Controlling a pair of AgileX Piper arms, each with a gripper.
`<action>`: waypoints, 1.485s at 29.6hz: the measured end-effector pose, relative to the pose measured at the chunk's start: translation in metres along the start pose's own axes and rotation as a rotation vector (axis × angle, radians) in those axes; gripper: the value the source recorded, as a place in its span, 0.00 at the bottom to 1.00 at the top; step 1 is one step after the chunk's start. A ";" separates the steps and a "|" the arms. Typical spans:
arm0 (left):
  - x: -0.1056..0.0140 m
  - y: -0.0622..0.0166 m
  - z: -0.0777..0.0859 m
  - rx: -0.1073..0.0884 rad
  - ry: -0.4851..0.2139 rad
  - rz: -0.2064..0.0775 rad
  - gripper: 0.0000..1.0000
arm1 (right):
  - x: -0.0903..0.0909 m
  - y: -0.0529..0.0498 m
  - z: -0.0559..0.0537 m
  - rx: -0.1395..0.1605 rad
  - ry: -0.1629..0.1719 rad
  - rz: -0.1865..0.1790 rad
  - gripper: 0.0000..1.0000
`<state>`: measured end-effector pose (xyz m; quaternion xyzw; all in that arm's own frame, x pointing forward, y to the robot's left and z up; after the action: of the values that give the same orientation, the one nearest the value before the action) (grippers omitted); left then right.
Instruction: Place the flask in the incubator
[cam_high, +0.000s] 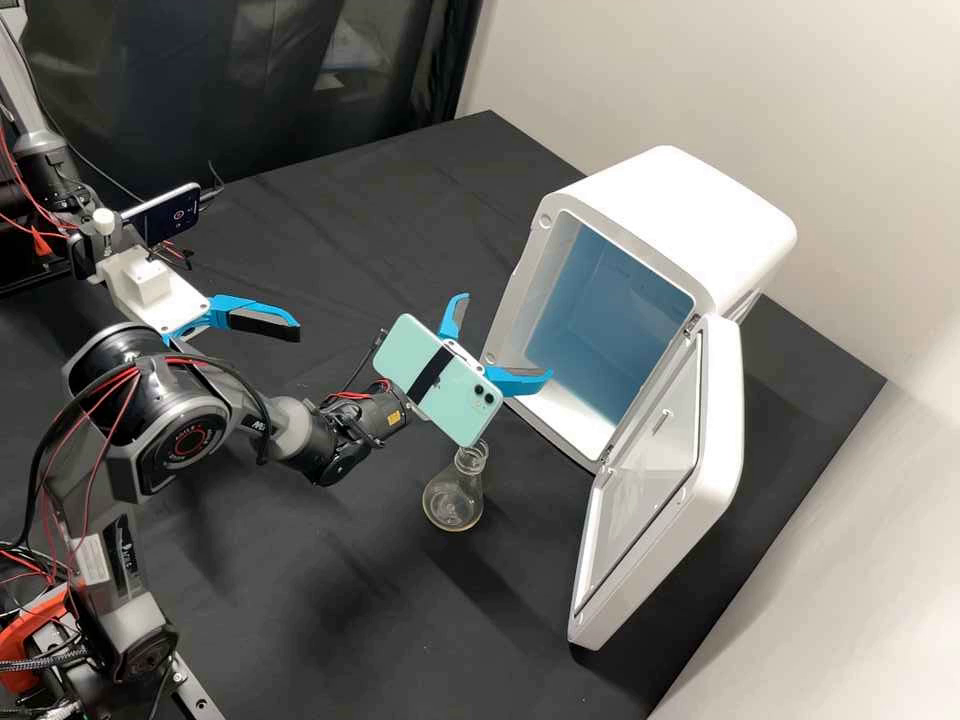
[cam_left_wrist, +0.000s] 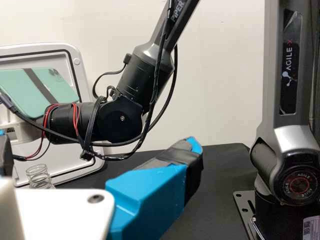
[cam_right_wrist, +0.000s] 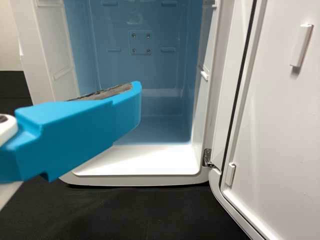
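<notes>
An empty clear glass flask (cam_high: 455, 490) stands upright on the black bench just in front of the white incubator (cam_high: 690, 220). The incubator's door (cam_high: 670, 470) hangs wide open and its blue inside (cam_right_wrist: 150, 75) is bare. My right gripper (cam_high: 497, 340) hovers above the flask at the incubator's mouth, open wide, with nothing between its blue fingers (cam_right_wrist: 75, 130). My left gripper (cam_high: 265, 320) is far off at the bench's left, open and holding nothing. From there its blue finger (cam_left_wrist: 155, 195) points toward the right arm (cam_left_wrist: 115, 115) and the flask's neck (cam_left_wrist: 39, 176).
A mint-green phone (cam_high: 445, 380) is strapped to the right wrist, and another phone (cam_high: 165, 212) rides on the left wrist. The open door (cam_right_wrist: 280, 125) stands to the right of the flask. The bench's right edge (cam_high: 800, 480) runs close behind the door. Bare black bench lies between the arms.
</notes>
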<state>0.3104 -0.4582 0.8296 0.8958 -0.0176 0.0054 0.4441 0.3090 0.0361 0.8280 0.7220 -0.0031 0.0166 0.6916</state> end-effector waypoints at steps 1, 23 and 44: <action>0.000 0.0000 0.000 0.000 0.000 0.000 1.00 | 0.000 0.000 0.000 0.000 0.000 0.000 1.00; -0.010 -0.0243 -0.035 0.012 0.086 -0.090 1.00 | 0.000 0.000 0.000 0.000 0.000 0.000 1.00; -0.045 -0.0215 -0.120 -0.083 0.198 -0.041 1.00 | 0.000 0.000 0.000 0.000 0.000 0.000 1.00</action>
<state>0.2669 -0.3484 0.8841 0.8718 0.0443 0.0839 0.4805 0.3090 0.0361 0.8280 0.7220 -0.0031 0.0166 0.6916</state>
